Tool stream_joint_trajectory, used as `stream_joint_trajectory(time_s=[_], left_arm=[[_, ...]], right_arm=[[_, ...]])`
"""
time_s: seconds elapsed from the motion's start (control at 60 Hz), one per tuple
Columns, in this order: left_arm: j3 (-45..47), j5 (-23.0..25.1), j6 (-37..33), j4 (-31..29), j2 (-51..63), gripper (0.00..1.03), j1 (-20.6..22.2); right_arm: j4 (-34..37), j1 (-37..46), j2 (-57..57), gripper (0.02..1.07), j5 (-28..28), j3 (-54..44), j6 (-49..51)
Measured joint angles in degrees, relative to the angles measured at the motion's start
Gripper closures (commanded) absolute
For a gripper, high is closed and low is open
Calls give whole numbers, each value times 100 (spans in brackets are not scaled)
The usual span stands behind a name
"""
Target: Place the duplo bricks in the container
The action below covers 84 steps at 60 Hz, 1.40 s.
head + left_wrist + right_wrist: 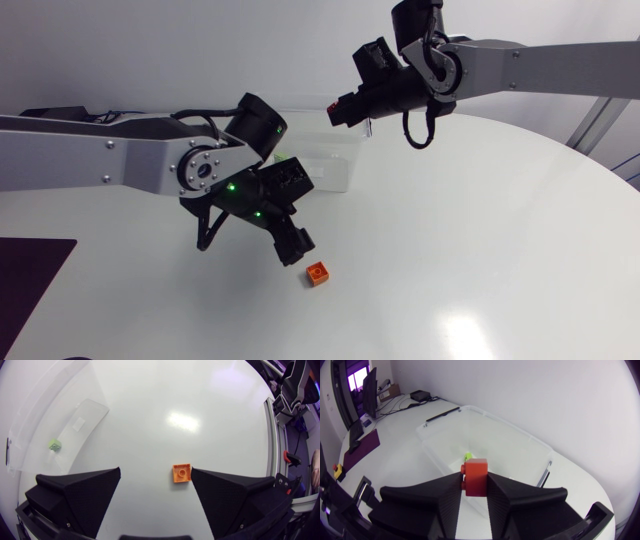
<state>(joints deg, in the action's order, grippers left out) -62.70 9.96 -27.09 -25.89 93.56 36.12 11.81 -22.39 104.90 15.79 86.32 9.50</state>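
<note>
**Head view.** The left gripper (296, 246) hangs just beside the orange brick (318, 273), which lies alone on the table (480, 250). This arm is by far the nearer to it. The right gripper (338, 110) is positioned at the far rim of the clear container (335, 165), with a red brick (331, 104) at its tip.

**Left wrist view.** The jaws are spread wide and nothing is held. The orange brick (181, 473) is seen under the gap, off-centre: close against 1 finger and well apart from the other. Its outline is square, so no long axis needs matching. A sideways correction is judged necessary before descent. 1 green brick (55, 445) is seen inside the container.

**Right wrist view.** The red brick (476, 477) is clamped upright between both fingers, from 2 sides. It is held above the container (485, 415), in which only the green brick (467, 455) is visible.
</note>
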Motion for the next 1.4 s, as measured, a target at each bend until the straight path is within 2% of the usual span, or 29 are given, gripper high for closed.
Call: stream_joint_trajectory(time_s=[0.117, 0.167, 0.217, 0.233, 0.267, 0.4, 0.5, 0.667, 0.867, 1.05, 1.15, 1.317, 1.367, 1.383, 1.4], left_arm=[[0, -131, 2, -46, 31, 7, 133], [9, -166, 4, -66, 55, 7, 195], [9, -280, 4, -70, 116, 7, 295], [9, -317, 4, -74, 157, 7, 343], [9, -348, 7, -87, 214, 7, 393], [9, -584, 35, -175, 463, 7, 573], [0, -741, 116, -289, 614, 7, 688], [-321, -789, 184, -667, 1023, 11, 778], [-717, -944, 297, -811, 1412, 12, 894], [-905, -1049, 315, -881, 1676, 22, 940], [-1001, -1054, 332, -942, 1790, 22, 944], [-1099, -1073, 380, -964, 1952, 44, 968], [-1121, -1073, 420, -966, 2015, 47, 979], [-1130, -1073, 426, -966, 2039, 52, 984], [-1132, -1073, 444, -966, 2070, 54, 988]], right_arm=[[-402, 0, 162, 87, -199, 90, -81], [-557, -2, 223, 80, -280, 116, -142], [-750, -7, 297, 43, -439, 155, -197], [-778, -13, 332, 23, -501, 184, -208], [-789, -17, 367, 4, -542, 212, -229], [-1189, -20, 284, 6, -776, 2, -356], [-1510, 9, -402, 6, -863, -826, -378], [-1521, 195, -1904, 6, -859, -2081, -374], [-1397, 588, -3027, 6, -835, -3099, -341], [-1309, 815, -3969, 6, -815, -3952, -330], [-1220, 876, -4398, 6, -815, -4242, -330], [-1174, 1029, -4878, 6, -815, -4625, -330], [-1143, 1071, -4988, 6, -815, -4730, -326], [-1117, 1086, -5029, 6, -815, -4769, -317], [-1088, 1097, -5084, 6, -815, -4822, -304]])
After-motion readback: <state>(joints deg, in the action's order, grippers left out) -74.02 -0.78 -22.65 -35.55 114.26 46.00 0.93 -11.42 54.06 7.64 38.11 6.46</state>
